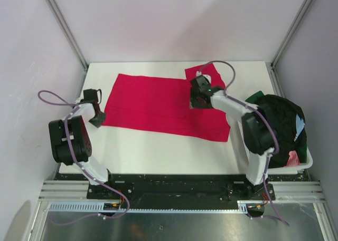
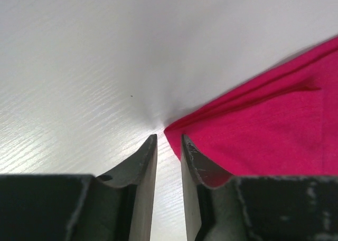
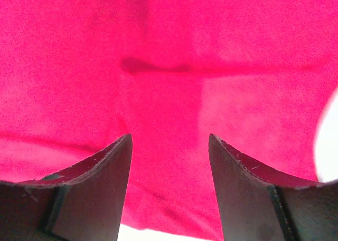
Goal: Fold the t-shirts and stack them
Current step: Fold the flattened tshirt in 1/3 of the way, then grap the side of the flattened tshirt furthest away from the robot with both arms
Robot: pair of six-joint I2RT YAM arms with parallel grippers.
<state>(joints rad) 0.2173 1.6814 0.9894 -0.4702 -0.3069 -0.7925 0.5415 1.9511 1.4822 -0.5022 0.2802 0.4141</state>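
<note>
Red t-shirt, flat on white counter; left pincer barely parted beside its left corner, right pincer wide above its right side, both empty; folding apparently mid-step, next likely needing both to pinch an edge.

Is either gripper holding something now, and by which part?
Nothing is held. The right gripper is open over the red t-shirt; the left gripper is slightly open, the shirt's corner beside its tips.
</note>
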